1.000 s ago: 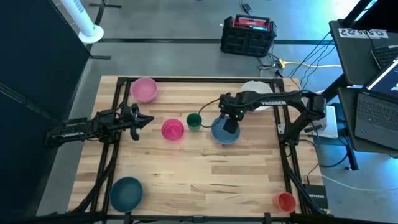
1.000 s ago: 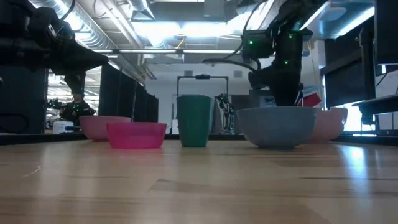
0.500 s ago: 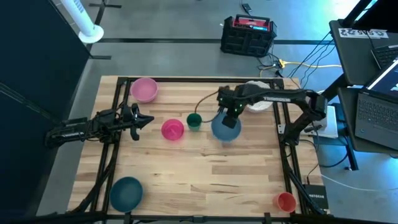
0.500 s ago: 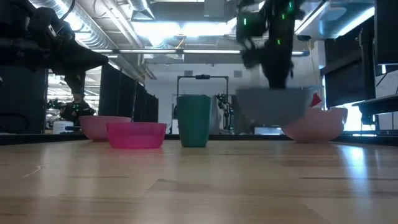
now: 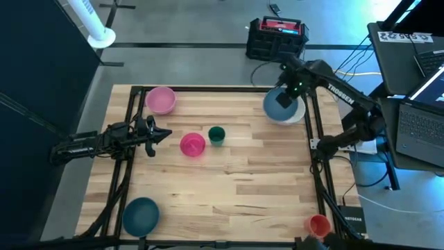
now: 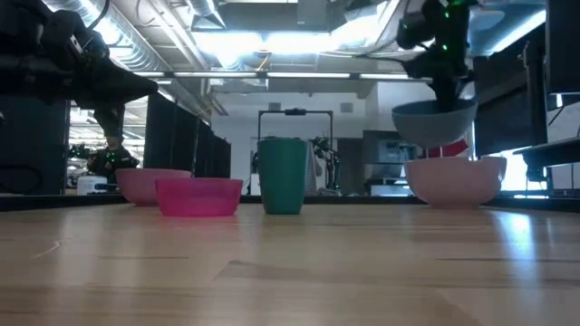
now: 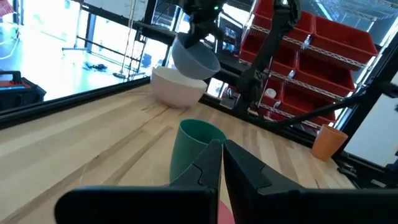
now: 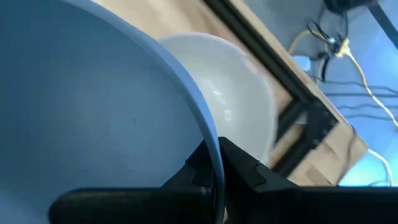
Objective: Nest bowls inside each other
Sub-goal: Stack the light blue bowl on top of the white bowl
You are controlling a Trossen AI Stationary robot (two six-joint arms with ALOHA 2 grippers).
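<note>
The right arm reaches to the upper right of the high view, its right gripper [image 5: 285, 96] raised well above the tabletop and clamped on a rim; the left arm lies level at the frame's left, its left gripper [image 5: 158, 133] closed, fingers pressed together.

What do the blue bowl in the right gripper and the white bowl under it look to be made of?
Blue bowl: likely thin plastic, smooth matte; its rim is slim enough for the right gripper to pinch, and the colour is even. White bowl: probably plastic too, slightly glossy, with a soft highlight inside in the right wrist view; ceramic cannot be ruled out by look alone.
</note>
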